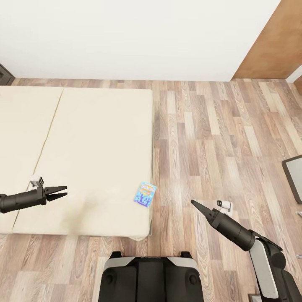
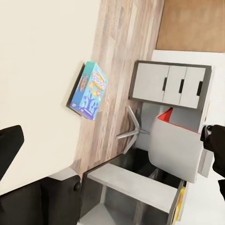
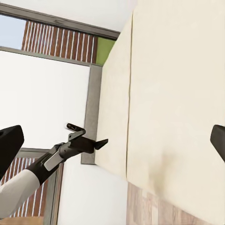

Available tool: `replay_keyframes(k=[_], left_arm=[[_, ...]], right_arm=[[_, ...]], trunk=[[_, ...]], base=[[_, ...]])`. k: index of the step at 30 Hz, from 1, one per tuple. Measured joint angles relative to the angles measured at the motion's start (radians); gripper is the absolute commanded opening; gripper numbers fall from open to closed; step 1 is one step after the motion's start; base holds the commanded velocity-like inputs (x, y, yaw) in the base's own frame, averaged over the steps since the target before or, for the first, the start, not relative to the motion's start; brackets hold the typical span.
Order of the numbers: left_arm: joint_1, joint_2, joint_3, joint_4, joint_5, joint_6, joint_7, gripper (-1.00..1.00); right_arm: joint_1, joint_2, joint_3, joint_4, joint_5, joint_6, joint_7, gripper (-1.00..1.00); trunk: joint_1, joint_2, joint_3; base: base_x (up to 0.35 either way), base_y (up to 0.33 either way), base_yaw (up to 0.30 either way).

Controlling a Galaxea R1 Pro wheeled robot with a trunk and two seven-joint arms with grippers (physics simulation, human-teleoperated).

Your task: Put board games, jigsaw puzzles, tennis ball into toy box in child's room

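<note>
1. Reaching for the small blue board game (image 1: 145, 194) at lower centre of the head view, we judge the left gripper (image 1: 61, 193) should travel rightward across the bed (image 1: 96, 142), jaws slightly spread and holding nothing.
2. We see the right gripper (image 1: 194, 203) at lower right over the floor (image 1: 218, 138), its jaws spread wide open, empty.
3. We note the game lies flat near the mattress's lower right corner, long axis running roughly up-frame, tilted slightly right.
</note>
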Motion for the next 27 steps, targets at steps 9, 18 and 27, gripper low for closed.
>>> replay_keyframes(k=[9, 18, 27], left_arm=[[0.0, 0.0, 0.0, 0.0, 0.0, -0.001, 0.0, 1.0], [0.0, 0.0, 0.0, 0.0, 0.0, -0.002, 0.0, 1.0], [0.0, 0.0, 0.0, 0.0, 0.0, -0.002, 0.0, 1.0]], right_arm=[[0.0, 0.0, 0.0, 0.001, 0.0, -0.001, -0.001, 1.0], [0.0, 0.0, 0.0, 0.002, 0.0, -0.001, -0.001, 1.0], [0.0, 0.0, -0.001, 0.003, 0.002, -0.002, -0.004, 1.0]], trunk=[[0.0, 0.0, 0.015], [0.0, 0.0, 0.03], [0.0, 0.0, 0.044]], base=[[0.0, 0.0, 0.0], [0.0, 0.0, 0.0], [0.0, 0.0, 0.0]])
